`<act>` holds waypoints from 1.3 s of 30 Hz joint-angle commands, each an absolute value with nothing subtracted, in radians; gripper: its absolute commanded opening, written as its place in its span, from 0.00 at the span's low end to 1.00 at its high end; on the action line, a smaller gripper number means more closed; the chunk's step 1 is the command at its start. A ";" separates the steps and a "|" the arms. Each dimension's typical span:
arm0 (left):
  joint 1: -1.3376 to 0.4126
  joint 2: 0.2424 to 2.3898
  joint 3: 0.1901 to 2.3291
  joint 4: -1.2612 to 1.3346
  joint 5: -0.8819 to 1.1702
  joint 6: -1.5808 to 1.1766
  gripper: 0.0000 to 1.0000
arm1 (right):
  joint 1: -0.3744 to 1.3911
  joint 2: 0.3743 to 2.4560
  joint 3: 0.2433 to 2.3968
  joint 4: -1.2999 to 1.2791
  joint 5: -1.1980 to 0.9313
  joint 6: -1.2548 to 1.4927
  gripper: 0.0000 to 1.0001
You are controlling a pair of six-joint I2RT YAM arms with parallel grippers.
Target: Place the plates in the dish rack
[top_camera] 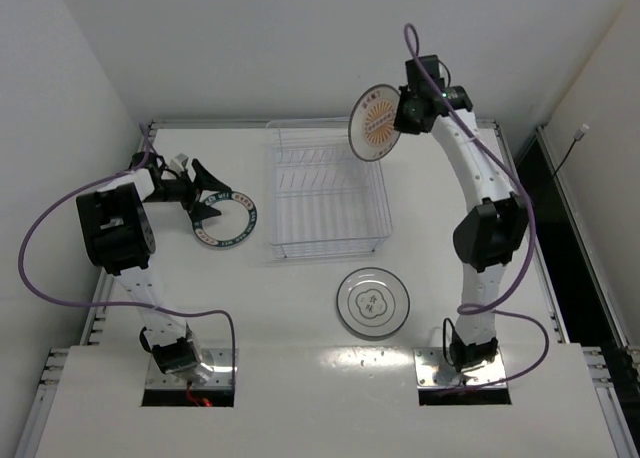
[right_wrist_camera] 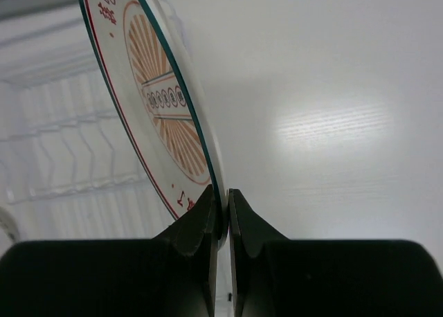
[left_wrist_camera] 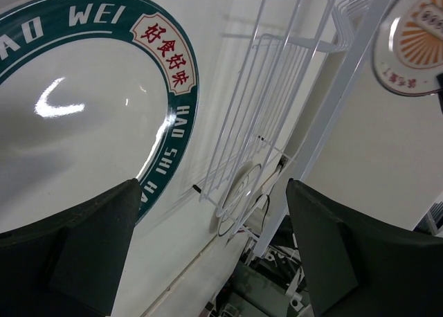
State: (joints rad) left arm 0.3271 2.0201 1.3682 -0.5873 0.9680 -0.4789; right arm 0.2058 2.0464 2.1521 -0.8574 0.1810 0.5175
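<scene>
- Three plates on my board, none in the rack yet.
- Pale rectangular wire dish rack with upright tines: mid-table.
- Round orange-sunburst plate: held on edge over the rack's 1 o'clock corner, right gripper clamped onto its rim.
- Teal-rimmed white-centred plate: flat on the white table, at the rack's 9 o'clock. Left gripper is spread wide at its 10 o'clock rim, holding nothing.
- White grey-ringed plate: flat, at the rack's 5 o'clock.
- Risk, my judgement: the thin rim pinch may let the sunburst plate swivel or slip, and if lowered askew it could hit a tine.
</scene>
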 commanded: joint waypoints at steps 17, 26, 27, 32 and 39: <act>0.333 1.990 1.364 -0.594 0.965 -0.454 0.84 | 0.331 2.082 2.307 -0.963 0.572 0.405 0.00; 0.333 1.990 1.364 -0.594 0.965 -0.454 0.84 | 0.364 2.168 2.307 -0.985 0.482 0.393 0.00; 0.333 1.990 1.364 -0.594 0.965 -0.454 0.84 | 0.379 2.180 2.307 -0.985 0.482 0.393 0.00; 0.333 1.980 1.355 -0.594 0.965 -0.454 0.84 | 0.419 2.214 2.316 -1.015 0.482 0.384 0.00; 0.333 1.980 1.336 -0.585 0.965 -0.454 0.84 | 0.437 2.243 2.303 -1.055 0.402 0.393 0.00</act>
State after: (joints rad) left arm 0.3271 2.0201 1.3502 -0.5957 0.9596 -0.4732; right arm 0.4301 2.2154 2.2837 -0.9878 0.5076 0.4065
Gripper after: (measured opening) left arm 0.837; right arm 0.054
